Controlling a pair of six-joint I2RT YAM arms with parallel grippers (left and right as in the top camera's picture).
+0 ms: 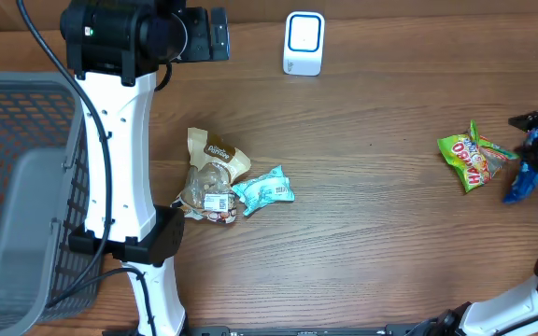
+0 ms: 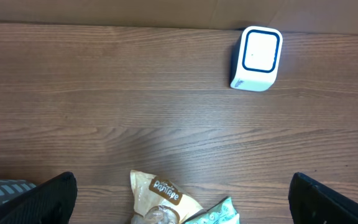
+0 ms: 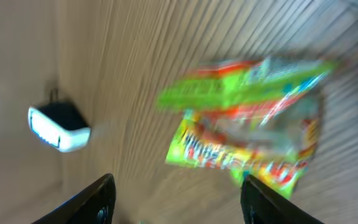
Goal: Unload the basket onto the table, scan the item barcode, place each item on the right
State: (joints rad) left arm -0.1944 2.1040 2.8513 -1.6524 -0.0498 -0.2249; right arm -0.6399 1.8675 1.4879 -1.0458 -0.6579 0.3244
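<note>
A green and red snack bag (image 1: 473, 159) lies at the far right of the table. My right gripper (image 1: 523, 154) is just to its right, open. The right wrist view is blurred: the bag (image 3: 247, 130) sits ahead of the spread fingers, nothing is between them, and its lower corner is close to the right fingertip (image 3: 260, 190). The white scanner (image 1: 304, 43) with a blue-rimmed face stands at the back centre. My left gripper (image 1: 215, 35) hangs open to the left of the scanner (image 2: 256, 58).
A brown snack bag (image 1: 215, 173) and a teal packet (image 1: 264, 190) lie together left of centre, clear of the left wrist camera. A grey mesh basket (image 1: 17, 187) fills the left edge. The left arm's white column stands beside it.
</note>
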